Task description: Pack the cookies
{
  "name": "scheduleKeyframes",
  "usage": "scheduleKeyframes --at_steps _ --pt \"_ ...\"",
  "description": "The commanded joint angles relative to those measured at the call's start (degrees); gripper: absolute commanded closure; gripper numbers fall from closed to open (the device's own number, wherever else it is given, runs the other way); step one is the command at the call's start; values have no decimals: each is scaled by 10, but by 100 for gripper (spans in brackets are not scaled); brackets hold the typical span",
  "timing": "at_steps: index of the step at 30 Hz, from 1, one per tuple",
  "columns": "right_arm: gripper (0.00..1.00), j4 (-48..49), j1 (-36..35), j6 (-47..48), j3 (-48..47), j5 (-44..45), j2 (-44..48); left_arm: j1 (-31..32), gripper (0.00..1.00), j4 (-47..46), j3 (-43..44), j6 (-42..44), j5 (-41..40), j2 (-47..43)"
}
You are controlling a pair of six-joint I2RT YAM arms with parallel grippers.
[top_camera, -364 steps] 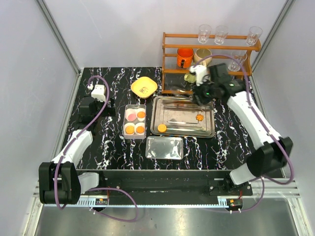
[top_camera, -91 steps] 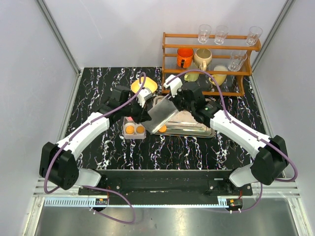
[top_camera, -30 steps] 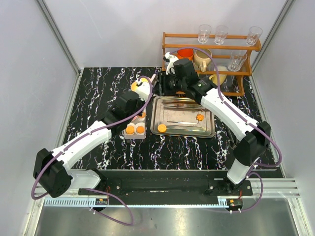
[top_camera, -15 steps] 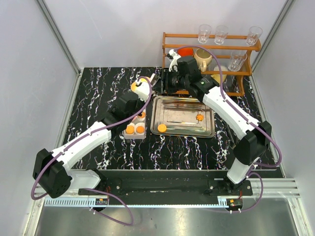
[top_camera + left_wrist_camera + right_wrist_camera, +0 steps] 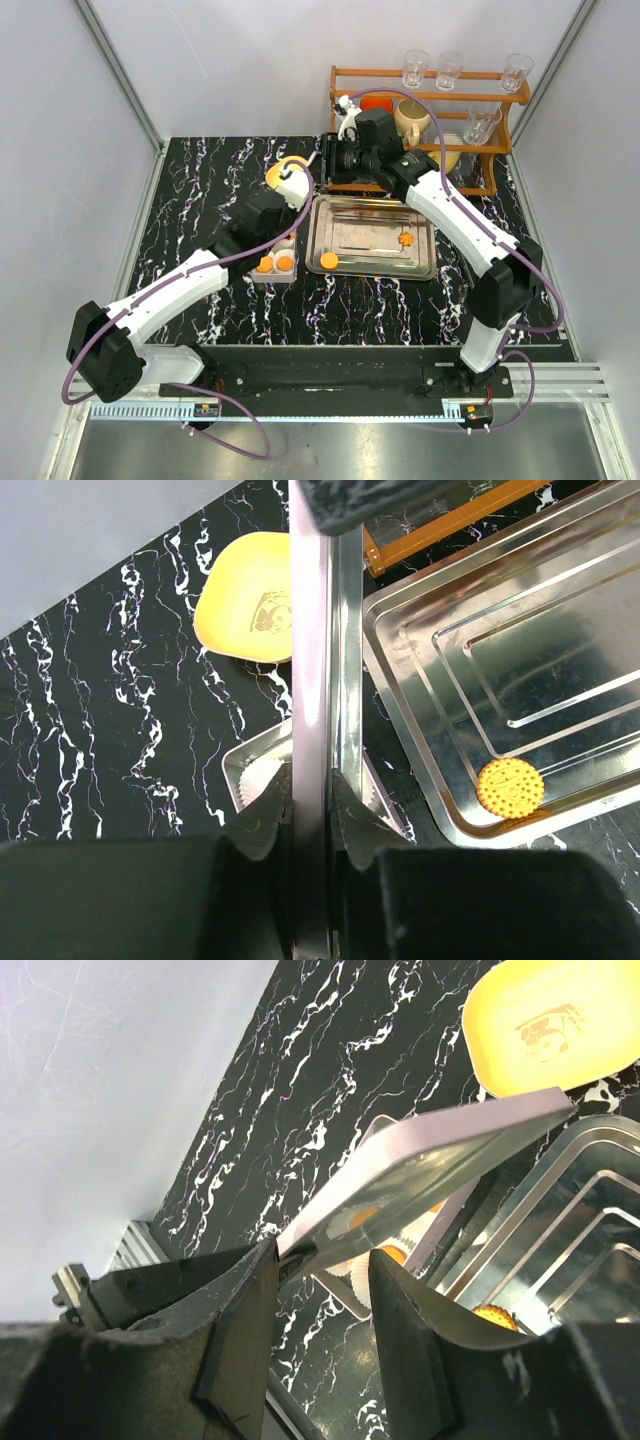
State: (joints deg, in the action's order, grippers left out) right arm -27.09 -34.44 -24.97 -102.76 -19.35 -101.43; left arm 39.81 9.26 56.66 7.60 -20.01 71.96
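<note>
My left gripper (image 5: pixel 312 800) (image 5: pixel 288 207) is shut on the clear lid (image 5: pixel 320 670), which stands on edge above the small box (image 5: pixel 272 255). The box holds orange cookies (image 5: pixel 265 264) in white paper cups. My right gripper (image 5: pixel 322 1260) (image 5: pixel 330 163) is open near the lid (image 5: pixel 430 1165), its fingers either side of the lid's low corner; I see no contact. On the steel tray (image 5: pixel 420 268) lie a round orange cookie (image 5: pixel 329 260) (image 5: pixel 510 787) and a flower-edged one (image 5: pixel 405 239).
A yellow dish (image 5: pixel 250 600) sits behind the box, partly hidden from above. A wooden rack (image 5: pixel 430 120) with mugs and glasses stands at the back right, close behind the right wrist. Grey walls close in the table on both sides.
The lid, earlier flat at the table's front, is now held up over the box. In the last second the right gripper shifted slightly left; the left arm barely moved.
</note>
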Motion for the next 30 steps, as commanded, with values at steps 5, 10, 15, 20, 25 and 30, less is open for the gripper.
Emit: scheduleKeyframes --at_steps 5,10,15,20,25,30 --pt "50 28 3 -19 -53 -25 -33 14 100 -55 -6 19 -40 -8" --pt "50 28 3 -32 -62 -27 -54 32 100 -64 -4 34 -66 3" --pt "50 22 2 -40 -62 -14 -69 54 100 -78 -2 59 -108 18" --pt "52 15 -4 -40 -64 5 -80 66 100 -83 1 73 -132 31" --pt "60 -5 -12 -35 -79 33 -91 74 91 -86 1 81 -141 34" --pt "77 -17 -18 -33 -91 53 -101 77 76 -86 1 86 -141 34"
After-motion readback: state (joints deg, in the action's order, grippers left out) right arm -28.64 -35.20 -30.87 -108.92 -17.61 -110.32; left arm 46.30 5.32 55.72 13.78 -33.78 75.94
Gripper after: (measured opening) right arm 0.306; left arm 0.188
